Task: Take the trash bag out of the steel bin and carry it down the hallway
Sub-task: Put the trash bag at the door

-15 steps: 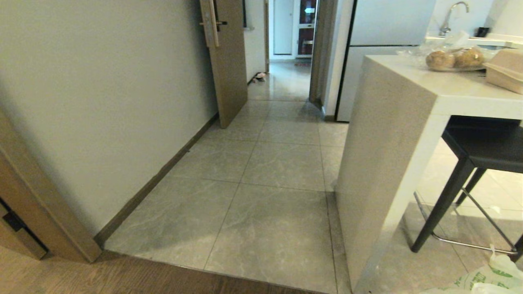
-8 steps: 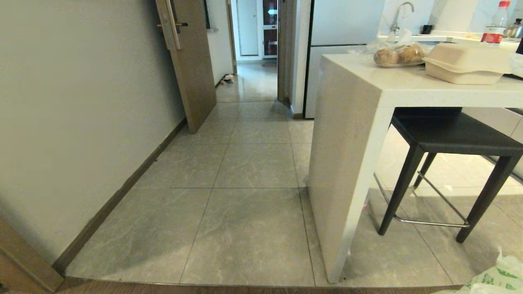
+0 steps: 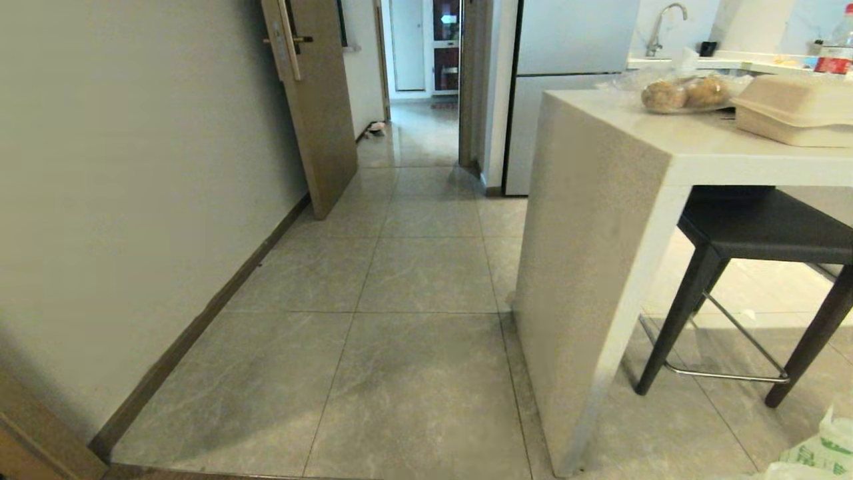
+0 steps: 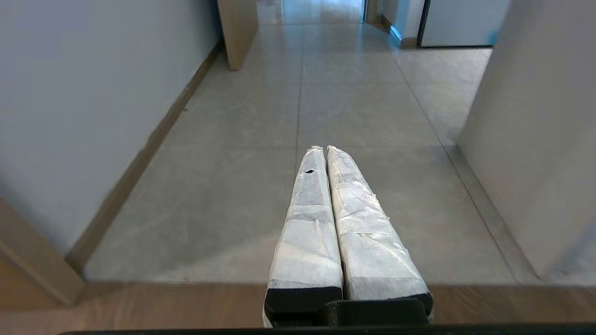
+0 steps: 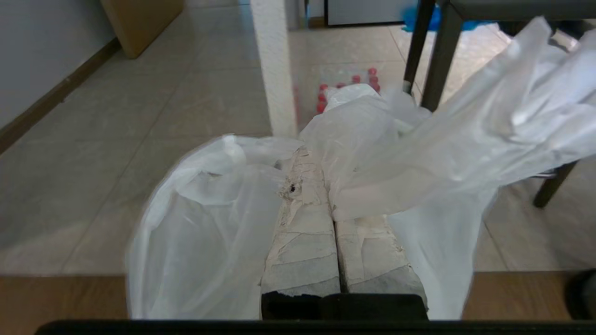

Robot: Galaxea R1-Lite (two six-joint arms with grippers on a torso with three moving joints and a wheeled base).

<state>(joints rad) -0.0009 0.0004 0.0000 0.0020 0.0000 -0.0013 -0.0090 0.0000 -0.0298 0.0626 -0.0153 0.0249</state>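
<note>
Where the grey tiles of the hallway (image 3: 426, 267) run ahead past a white wall (image 3: 133, 167) on the left, a brown door (image 3: 320, 100) stands ajar, and beyond it the passage leads on to a far room. In the left wrist view the left end effector (image 4: 325, 151) points level over the tiles, its two taped fingers (image 4: 307, 214) pressed together with nothing between them. To the right of the passage rises the pale end panel of a counter (image 3: 600, 220), which carries a bag of round buns (image 3: 686, 93) and a beige takeaway box (image 3: 793, 117); a black stool (image 3: 766, 230) is tucked beneath it. At the lower right corner of the head view a scrap of the trash bag (image 3: 823, 450) shows its green print. In the right wrist view the right end effector (image 5: 316, 160) is clamped tight on the trash bag (image 5: 209, 223), whose thin plastic drapes over both sides of its fingers (image 5: 302, 242).
</note>
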